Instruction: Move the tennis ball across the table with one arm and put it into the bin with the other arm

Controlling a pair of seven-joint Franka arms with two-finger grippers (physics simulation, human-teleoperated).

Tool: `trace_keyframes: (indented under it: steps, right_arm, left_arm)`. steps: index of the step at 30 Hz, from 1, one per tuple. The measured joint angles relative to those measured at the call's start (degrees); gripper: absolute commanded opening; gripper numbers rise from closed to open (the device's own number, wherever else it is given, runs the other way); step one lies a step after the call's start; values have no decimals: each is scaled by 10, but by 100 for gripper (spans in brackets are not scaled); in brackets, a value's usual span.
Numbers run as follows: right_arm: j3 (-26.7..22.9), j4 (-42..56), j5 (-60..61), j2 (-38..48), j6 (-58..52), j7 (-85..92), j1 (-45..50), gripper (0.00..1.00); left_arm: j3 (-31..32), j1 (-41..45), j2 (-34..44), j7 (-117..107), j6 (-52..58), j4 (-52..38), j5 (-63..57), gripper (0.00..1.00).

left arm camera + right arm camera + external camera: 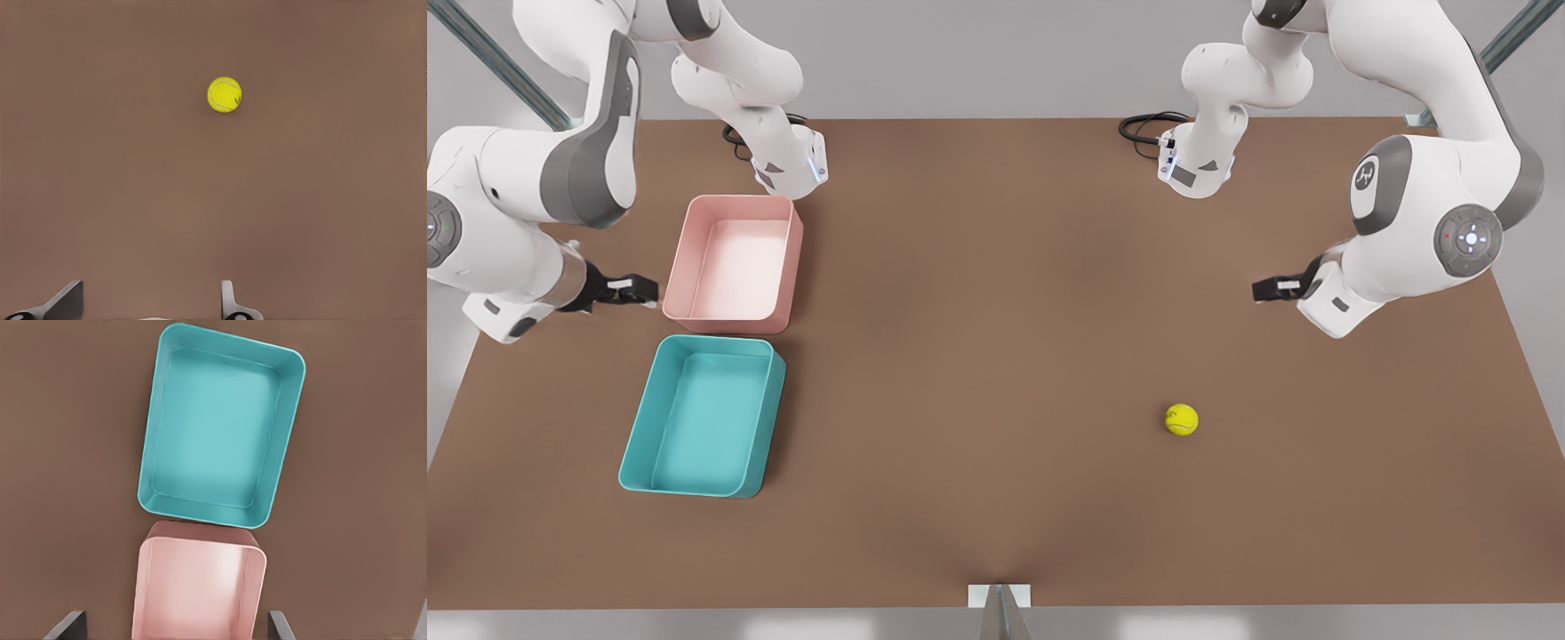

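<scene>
1. Ball: small yellow-green fuzzy tennis ball (1181, 420) on brown matte counter (978, 356), well apart from teal rectangular plastic bin (703, 415).
2. Left pincer (1270, 290) spread, near ball; right pincer (633, 290) spread, beside pink tub (734, 259).
3. Risk: ball rolls off when nudged; wrong tub chosen.

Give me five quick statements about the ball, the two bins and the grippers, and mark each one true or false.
1. The tennis ball lies on the bare table, outside both tubs. True.
2. The teal bin holds the ball. False: it is empty.
3. The left gripper has its fingers apart and holds nothing. True.
4. The pink tub stands on the same side of the table as the ball. False: it sits next to the teal bin on the front view's left, while the ball is on the right.
5. The right gripper grips the pink tub. False: it hovers open beside the tub's rim.
</scene>
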State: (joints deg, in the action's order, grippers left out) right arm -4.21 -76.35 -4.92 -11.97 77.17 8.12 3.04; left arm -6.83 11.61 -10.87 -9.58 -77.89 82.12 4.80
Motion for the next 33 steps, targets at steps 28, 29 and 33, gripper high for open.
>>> trace_keyframes:
  steps: [28,29,33]
  right_arm:
    - [0,1,13,-47,9,-40,14,100]
    - [0,1,14,-47,9,-41,14,100]
    - [0,1,14,-48,8,-43,14,100]
  left_arm:
    - [12,-27,-268,652,-437,86,-33,21]
    - [14,-27,-267,674,-441,97,-34,21]
    - [22,-26,-259,737,-452,138,-35,21]
